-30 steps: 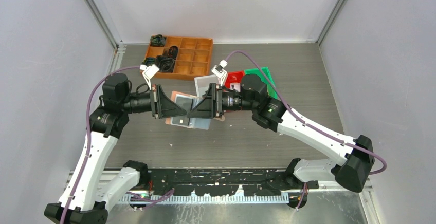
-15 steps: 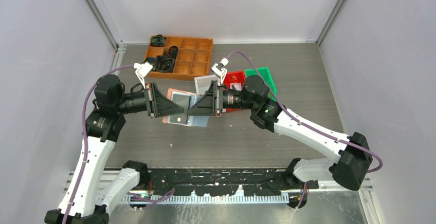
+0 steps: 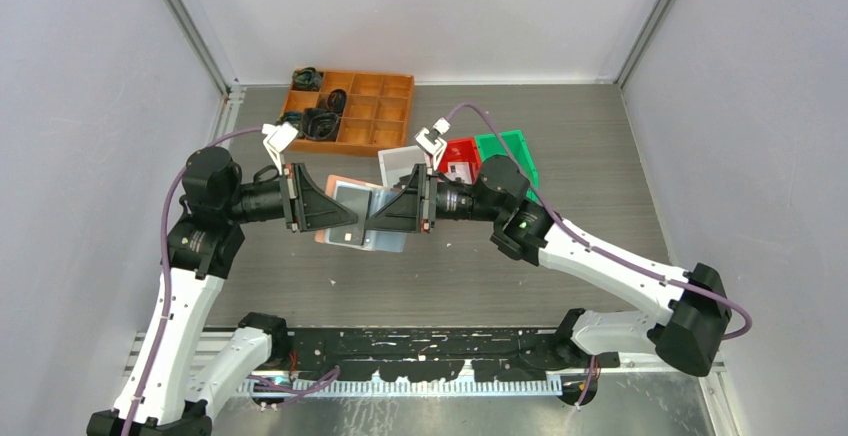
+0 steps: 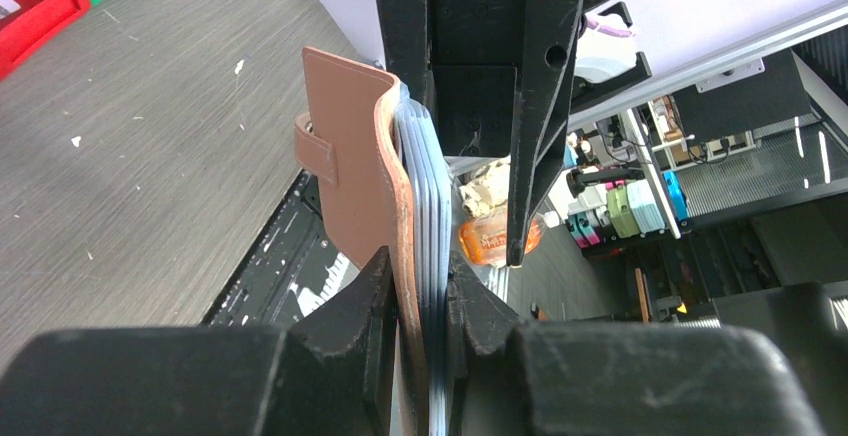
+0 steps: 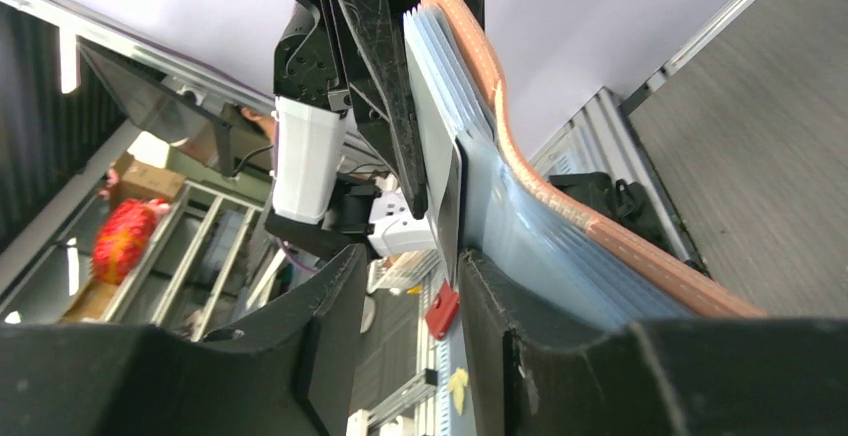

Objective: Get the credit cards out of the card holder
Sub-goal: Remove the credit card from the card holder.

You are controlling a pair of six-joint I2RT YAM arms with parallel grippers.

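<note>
1. Top view: bright, even light falls from overhead. The pale walls point(image 3: 430, 6) look faintly lilac, and the arms point(image 3: 600, 261) cast only soft, short shadows on the grey table point(image 3: 620, 186).
2. The top view is sharp throughout, with no glare.
3. Left wrist view: the left gripper point(image 4: 420, 271) fills the bottom edge as a black, soft-focus mass. The card holder point(image 4: 345, 156) above it is well lit and crisp.
4. Right wrist view: the right gripper point(image 5: 410, 256) is equally dark and blurred. The holder's clear plastic carries a pale sheen, and the left background is dim.

Top cam: high, rear, looking down. Wrist cams: close, face-to-face; all share card holder point(image 4: 345, 116).
</note>
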